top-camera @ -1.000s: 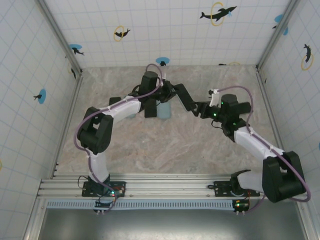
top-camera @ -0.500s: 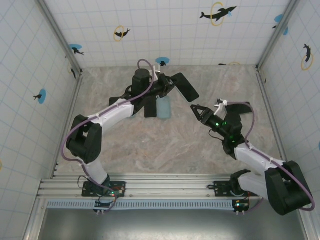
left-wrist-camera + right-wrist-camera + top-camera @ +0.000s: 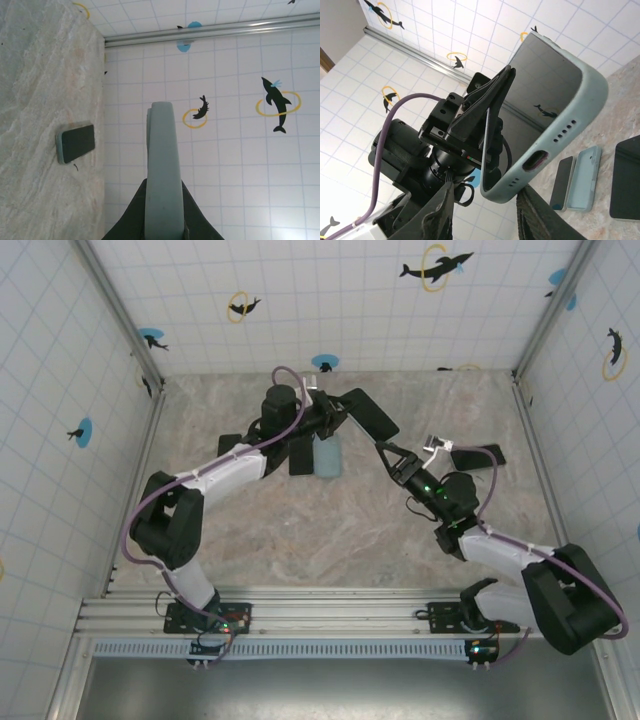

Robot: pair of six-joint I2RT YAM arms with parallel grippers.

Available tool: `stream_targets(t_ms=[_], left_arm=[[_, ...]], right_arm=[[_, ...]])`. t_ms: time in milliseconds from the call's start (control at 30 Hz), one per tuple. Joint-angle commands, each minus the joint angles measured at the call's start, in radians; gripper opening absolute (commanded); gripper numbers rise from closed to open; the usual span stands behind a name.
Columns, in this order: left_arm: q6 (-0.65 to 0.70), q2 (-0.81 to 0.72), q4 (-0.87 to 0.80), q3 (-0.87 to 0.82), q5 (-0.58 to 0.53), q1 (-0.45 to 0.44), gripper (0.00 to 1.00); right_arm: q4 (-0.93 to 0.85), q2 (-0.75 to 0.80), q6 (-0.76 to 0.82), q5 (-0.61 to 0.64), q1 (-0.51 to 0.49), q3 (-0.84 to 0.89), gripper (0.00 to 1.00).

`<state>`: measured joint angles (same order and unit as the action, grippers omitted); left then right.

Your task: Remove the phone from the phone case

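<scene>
Phone (image 3: 545, 95), black in a pale green rubbery case (image 3: 592, 95), hangs above the desk (image 3: 300, 530) clamped in the left pincer (image 3: 338, 412), its long axis aimed at the part-open right pincer (image 3: 386, 452) just off its free end.

Near half of the table (image 3: 330, 540), from the arm bases to mid-table: bare marble, open passage.
Mid-back is crowded. The cased phone (image 3: 366, 417) hangs tilted above the surface, clamped in the left gripper (image 3: 338, 412). The right gripper (image 3: 384, 449) sits just beside its lower end, fingers apart.
Beneath them a light blue case (image 3: 327, 456) and a black phone (image 3: 300, 456) lie flat, side by side.
A second phone (image 3: 478, 455) lies flat near the right wall (image 3: 590, 390).
Tiled walls close three sides.
</scene>
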<state>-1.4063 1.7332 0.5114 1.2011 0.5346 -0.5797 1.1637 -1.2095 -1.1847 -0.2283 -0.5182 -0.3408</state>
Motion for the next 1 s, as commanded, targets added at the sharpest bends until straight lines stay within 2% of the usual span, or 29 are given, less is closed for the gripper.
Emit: stream_targets(t_ms=[0,200,333,500,633,967], left_arm=[[-0.034,-0.063,0.104,-0.015,0.005,0.003,0.04],[-0.062,-0.068,0.131,-0.019,0.01,0.002,0.04],[-0.072,-0.076,0.138,-0.017,0.021,0.002,0.04],[-0.094,-0.087,0.161,-0.023,0.022,0.002,0.03],[-0.111,-0.09,0.178,-0.009,0.034,0.0,0.03],[-0.125,-0.118,0.183,-0.004,0.044,-0.004,0.0]], right_arm=[[0.081,-0.018,-0.007,0.025,-0.009,-0.019,0.33],[0.088,-0.04,-0.008,0.027,-0.008,-0.025,0.23],[0.062,-0.053,0.014,0.009,-0.008,-0.055,0.22],[0.059,-0.068,0.034,-0.02,-0.006,-0.059,0.15],[-0.05,-0.064,0.104,-0.051,0.008,-0.082,0.14],[-0.115,-0.087,0.066,-0.066,0.047,-0.079,0.11]])
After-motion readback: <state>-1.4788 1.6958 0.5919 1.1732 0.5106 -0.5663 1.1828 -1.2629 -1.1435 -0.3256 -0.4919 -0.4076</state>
